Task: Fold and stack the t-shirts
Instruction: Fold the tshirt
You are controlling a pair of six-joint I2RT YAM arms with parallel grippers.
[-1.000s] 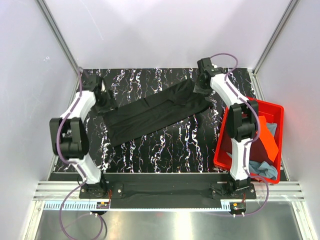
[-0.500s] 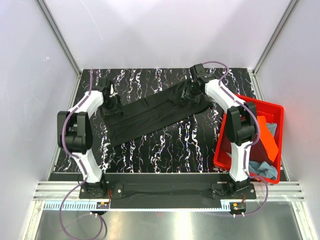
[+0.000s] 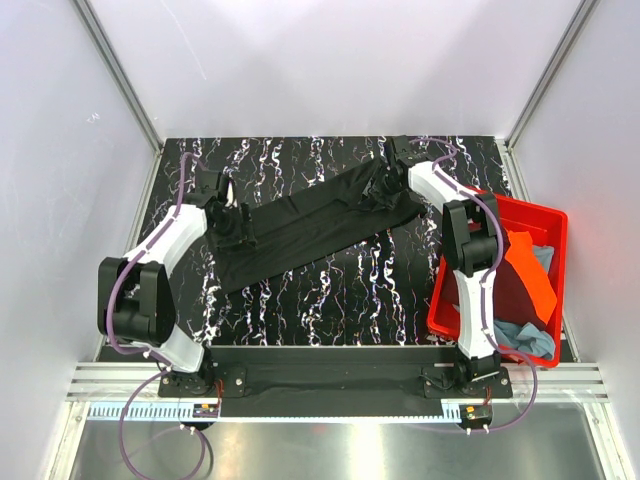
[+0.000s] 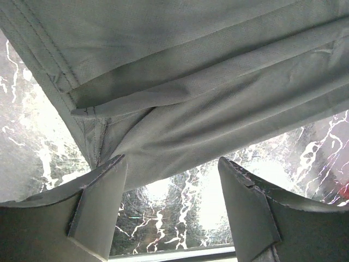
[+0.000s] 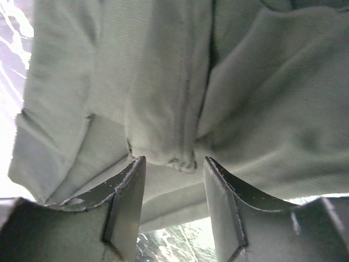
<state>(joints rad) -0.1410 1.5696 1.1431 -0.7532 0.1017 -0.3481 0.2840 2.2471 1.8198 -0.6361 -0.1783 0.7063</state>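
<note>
We see one black t-shirt (image 3: 310, 225) on the table (image 3: 330, 290) and three more shirts (image 3: 535, 275) in one red bin (image 3: 553, 225). The left gripper (image 4: 172, 159) is released; the right gripper (image 5: 174, 159) we cannot tell.

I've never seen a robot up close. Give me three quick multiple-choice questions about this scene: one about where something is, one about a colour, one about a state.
1. Where is the red bin?
A. At the table's right edge.
B. At its far left corner.
C. In its middle.

2. What colour is the t-shirt laid out on the table?
A. Orange.
B. White.
C. Black.

3. How does the left end effector stand?
A. Shut tight.
B. Open.
C. Clamped on the bin.

Answers:
1 A: the top view shows the bin at the right edge.
2 C: the long folded cloth is black.
3 B: the left wrist view shows its fingers well apart, with cloth beyond their tips.
</note>
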